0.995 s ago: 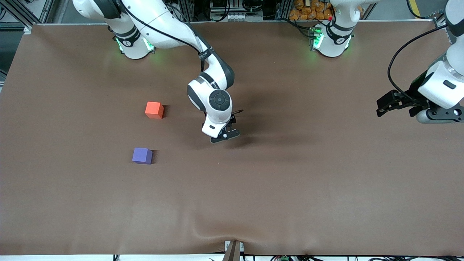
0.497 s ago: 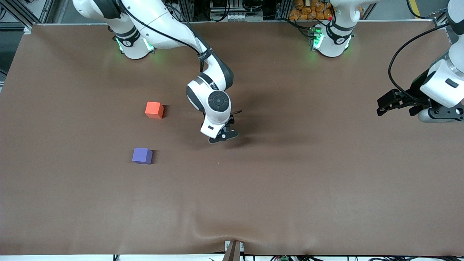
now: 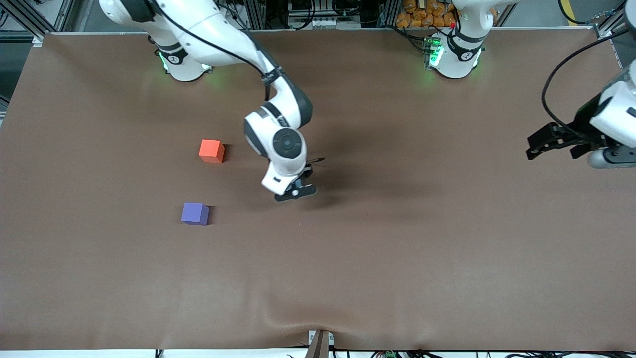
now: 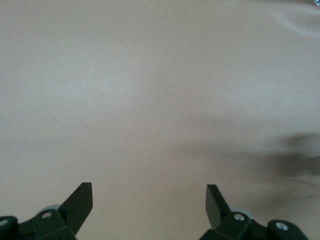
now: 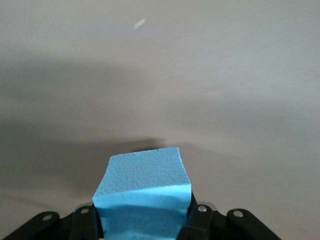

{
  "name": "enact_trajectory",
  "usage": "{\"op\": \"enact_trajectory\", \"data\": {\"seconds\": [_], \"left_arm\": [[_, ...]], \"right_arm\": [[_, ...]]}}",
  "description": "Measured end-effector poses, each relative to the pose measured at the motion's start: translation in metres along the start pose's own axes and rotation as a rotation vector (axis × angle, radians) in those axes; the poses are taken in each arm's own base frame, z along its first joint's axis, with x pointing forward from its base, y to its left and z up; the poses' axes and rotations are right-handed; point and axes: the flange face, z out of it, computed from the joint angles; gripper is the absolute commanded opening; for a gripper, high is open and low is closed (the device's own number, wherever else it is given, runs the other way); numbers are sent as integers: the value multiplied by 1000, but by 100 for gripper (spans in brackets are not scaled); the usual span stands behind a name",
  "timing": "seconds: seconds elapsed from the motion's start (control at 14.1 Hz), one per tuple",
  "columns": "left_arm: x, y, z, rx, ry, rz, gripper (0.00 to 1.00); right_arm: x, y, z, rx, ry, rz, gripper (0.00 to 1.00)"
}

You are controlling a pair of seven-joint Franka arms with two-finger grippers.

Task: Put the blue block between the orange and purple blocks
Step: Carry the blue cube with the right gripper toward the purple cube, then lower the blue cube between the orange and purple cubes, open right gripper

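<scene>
The orange block and the purple block sit on the brown table toward the right arm's end, the purple one nearer the front camera. My right gripper hangs over the table's middle, beside both blocks toward the left arm's end. It is shut on the light blue block, which shows at the bottom middle of the right wrist view; in the front view the hand hides it. My left gripper waits open and empty over the left arm's end of the table; the left wrist view shows its fingertips wide apart over bare cloth.
The brown cloth covers the whole table. The arm bases stand along the top edge. A small bracket sits at the table's front edge.
My right gripper has moved with the blue block toward the right arm's end, closer to the orange and purple blocks. My left gripper has drifted slightly outward toward its end of the table.
</scene>
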Motion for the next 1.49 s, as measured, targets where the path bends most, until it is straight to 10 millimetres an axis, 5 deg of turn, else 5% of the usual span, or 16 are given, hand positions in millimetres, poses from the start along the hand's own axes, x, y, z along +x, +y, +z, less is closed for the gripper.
{"op": "enact_trajectory", "data": {"seconds": [0.28, 0.57, 0.85, 1.14, 1.49], "left_arm": [[1, -5, 0, 1, 1, -8, 100], [0, -4, 0, 0, 0, -7, 100], [0, -3, 0, 1, -6, -6, 100], [-1, -3, 1, 2, -9, -5, 100], [-1, -4, 1, 2, -9, -6, 100]], "right_arm": [[22, 100, -68, 25, -9, 143, 29], [4, 185, -92, 43, -29, 252, 29], [-31, 235, -79, 49, -64, 315, 29], [-45, 278, -38, 67, -29, 308, 29], [-58, 279, 6, 63, -44, 303, 30]]}}
